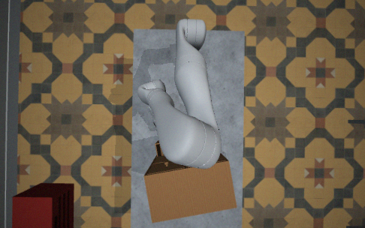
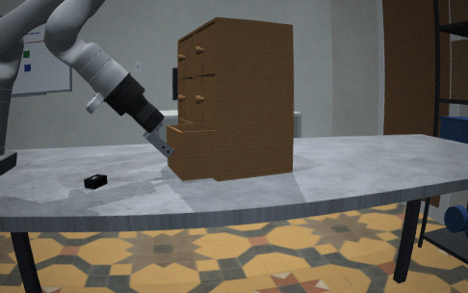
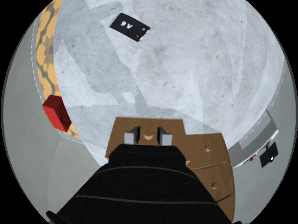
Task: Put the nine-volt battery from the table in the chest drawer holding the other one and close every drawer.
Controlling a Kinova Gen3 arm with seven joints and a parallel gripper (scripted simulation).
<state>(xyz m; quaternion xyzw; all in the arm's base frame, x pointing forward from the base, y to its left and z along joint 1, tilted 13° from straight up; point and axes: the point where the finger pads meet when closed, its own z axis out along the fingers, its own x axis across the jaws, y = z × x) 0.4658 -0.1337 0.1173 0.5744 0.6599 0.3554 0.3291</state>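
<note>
A gripper (image 2: 169, 152) (image 3: 148, 132) is being held open at the front of a pulled-out bottom drawer (image 2: 173, 154) (image 3: 170, 126), its two fingers being spaced apart on either side of the drawer's round knob (image 3: 148, 137). Nothing is being gripped; whether the knob is being touched cannot be told. The gripper is being tilted, its fingertips being pointed down towards the brown chest (image 1: 191, 193) (image 2: 255, 96) (image 3: 219, 170).

The nine-volt battery (image 2: 95, 181) (image 3: 131, 27) is being supported by the grey table (image 1: 229, 75) (image 2: 337, 164) (image 3: 200, 50). It is lying flat, well apart from the chest, in front of the drawers, and its "9V" marking is being shown to the wrist view.

The chest is being held upright by the table. Above the bottom drawer, an upper knob (image 2: 199, 50) and a lower knob (image 2: 199, 99) are being seen on drawer fronts that are sitting close to the chest's front. The inside of the pulled-out drawer is being hidden, so its contents cannot be told. From above, part of the chest's front is being covered by the grey arm (image 1: 195, 90) (image 2: 103, 67), which is being bent over it. A red box-shaped object (image 1: 31, 211) (image 3: 56, 113) is being shown off to the side of the table.
</note>
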